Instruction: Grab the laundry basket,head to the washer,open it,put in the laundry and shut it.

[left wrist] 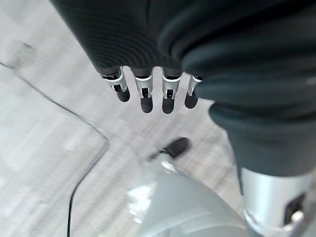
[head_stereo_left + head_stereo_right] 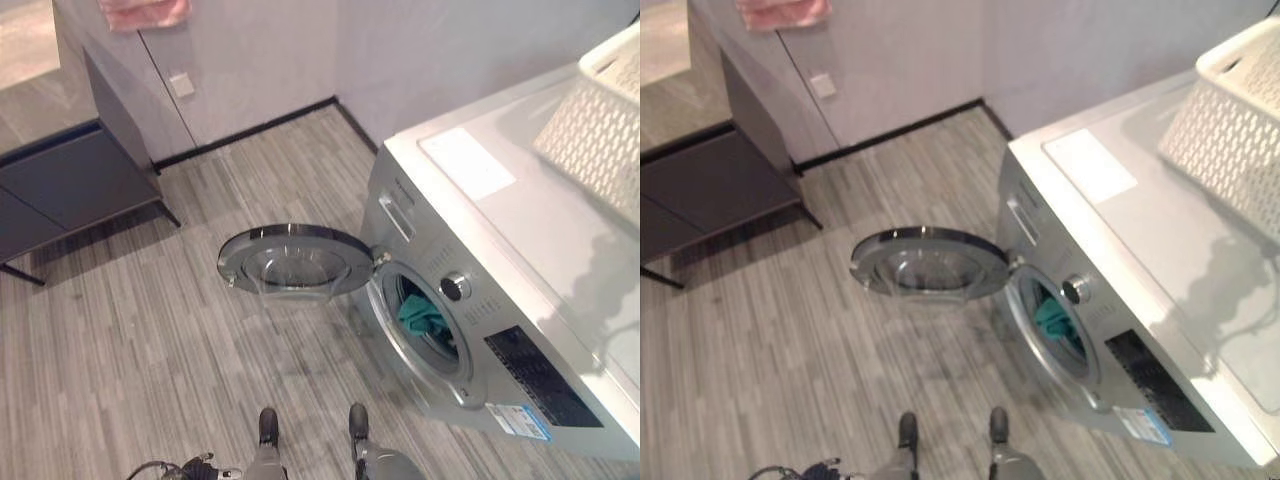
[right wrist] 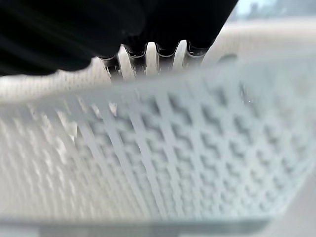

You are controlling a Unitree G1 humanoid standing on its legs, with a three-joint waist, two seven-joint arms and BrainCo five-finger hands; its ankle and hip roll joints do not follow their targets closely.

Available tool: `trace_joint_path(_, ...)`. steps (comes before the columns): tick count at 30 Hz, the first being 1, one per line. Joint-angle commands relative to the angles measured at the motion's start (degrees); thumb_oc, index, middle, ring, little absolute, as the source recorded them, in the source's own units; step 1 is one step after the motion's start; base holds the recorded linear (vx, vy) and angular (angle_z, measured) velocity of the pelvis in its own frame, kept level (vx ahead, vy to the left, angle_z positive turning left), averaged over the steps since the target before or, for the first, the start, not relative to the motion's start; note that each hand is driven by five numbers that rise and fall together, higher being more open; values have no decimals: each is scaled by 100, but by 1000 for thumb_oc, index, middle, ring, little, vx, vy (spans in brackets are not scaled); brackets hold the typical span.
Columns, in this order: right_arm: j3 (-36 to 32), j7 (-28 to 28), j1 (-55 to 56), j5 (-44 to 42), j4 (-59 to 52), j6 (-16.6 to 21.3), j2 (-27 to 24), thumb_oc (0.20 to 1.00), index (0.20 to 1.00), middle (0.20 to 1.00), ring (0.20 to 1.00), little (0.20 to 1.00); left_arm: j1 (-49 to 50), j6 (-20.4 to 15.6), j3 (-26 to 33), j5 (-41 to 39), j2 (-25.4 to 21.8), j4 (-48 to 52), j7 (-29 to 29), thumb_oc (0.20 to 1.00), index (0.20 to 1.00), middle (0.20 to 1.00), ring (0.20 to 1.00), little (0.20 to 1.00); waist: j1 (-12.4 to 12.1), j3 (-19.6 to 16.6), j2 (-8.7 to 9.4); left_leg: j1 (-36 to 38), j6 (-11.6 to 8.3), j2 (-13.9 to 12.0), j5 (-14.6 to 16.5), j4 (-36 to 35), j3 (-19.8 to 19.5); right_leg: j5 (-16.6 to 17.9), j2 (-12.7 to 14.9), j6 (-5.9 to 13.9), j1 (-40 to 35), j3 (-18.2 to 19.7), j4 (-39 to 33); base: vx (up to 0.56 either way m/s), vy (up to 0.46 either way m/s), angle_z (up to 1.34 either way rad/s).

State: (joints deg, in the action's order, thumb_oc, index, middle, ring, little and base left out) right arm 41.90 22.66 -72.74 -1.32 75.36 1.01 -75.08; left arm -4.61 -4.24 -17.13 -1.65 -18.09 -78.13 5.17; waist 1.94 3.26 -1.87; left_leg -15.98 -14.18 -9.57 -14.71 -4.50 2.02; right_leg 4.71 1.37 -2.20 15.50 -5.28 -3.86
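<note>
One white perforated plastic laundry basket (image 2: 1230,120) stood on the flat top of the silver front-loading washer (image 2: 560,250) at your right. In the right wrist view its lattice wall sat directly in front of your right hand (image 3: 148,57). The fingers dropped behind the rim, so I cannot tell whether they were curled on it or loose.

A teal bundle of laundry (image 2: 425,320) lay inside the drum, visible through the opening. The round, chrome-ringed glass door (image 2: 295,262) was swung fully out over the grey striped plank floor (image 2: 150,340), hinged at the washer's front.

Your left hand (image 1: 148,91) hung over the floor with its fingers straight and relaxed, holding nothing and well away from the door.

Status, judged from this layout: fetching the basket, reaching the washer, opening it and loading at least some laundry looked done. Whether the basket was empty could not be read. Shutting the door remained.

A dark low cabinet (image 2: 70,190) stood against the pale wall (image 2: 400,50) beyond.
</note>
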Motion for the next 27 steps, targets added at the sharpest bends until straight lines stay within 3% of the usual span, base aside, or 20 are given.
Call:
trace_joint_path(1, 394, 589, 702, 308, 376, -430, 383, 875, 875, 875, 875, 875, -171, 46, -267, 279, -78, -68, -129, 1000, 1000, 1000, 1000, 1000, -55, 182, 191, 1037, 24, -634, -1082, -50, -281, -823, -121, 384, -614, 171, -114, 18, -22, -13)
trace_joint_path(4, 360, 647, 778, 323, 373, -449, 410, 862, 862, 862, 862, 862, -176, 47, -312, 316, -67, -60, -136, 1000, 1000, 1000, 1000, 1000, -59, 191, 209, 1083, 30, -646, -1099, -50, -273, -825, -130, 381, -653, 173, -114, 12, -3, 1)
trace_joint_path(5, 394, 717, 824, 335, 318, -426, 446, 893, 893, 893, 893, 893, -192, 50, -359, 359, -40, -61, -138, 1000, 1000, 1000, 1000, 1000, -52, 192, 228, 1128, 36, -660, -1087, -50, -254, -834, -140, 375, -699, 177, -114, 30, 22, 14)
trace_joint_path(6, 441, 793, 924, 382, 161, -405, 423, 1000, 1000, 1000, 1000, 1000, -206, 67, -405, 449, 1, -74, -134, 1000, 1000, 1000, 1000, 1000, -31, 192, 268, 1213, 39, -680, -1068, -50, -212, -853, -159, 374, -791, 176, -114, 36, 36, 12)
trace_joint_path(15, 527, 951, 1208, 628, -86, -377, 252, 1000, 1000, 1000, 1000, 1000, -214, 100, -429, 561, 51, -97, -120, 1000, 1000, 1000, 1000, 1000, 43, 71, 557, 1565, 112, -723, -836, -34, -118, -846, -138, 423, -1127, 145, -114, 28, 44, -4)
trace_joint_path(27, 402, 784, 1031, 655, 396, -355, 113, 1000, 1000, 1000, 1000, 1000, -32, 86, -615, 670, 105, 27, -46, 1000, 1000, 1000, 1000, 1000, -21, -159, 702, 1676, 164, -676, -348, -50, 41, -767, -38, 529, -1275, -9, -114, -10, 56, 4)
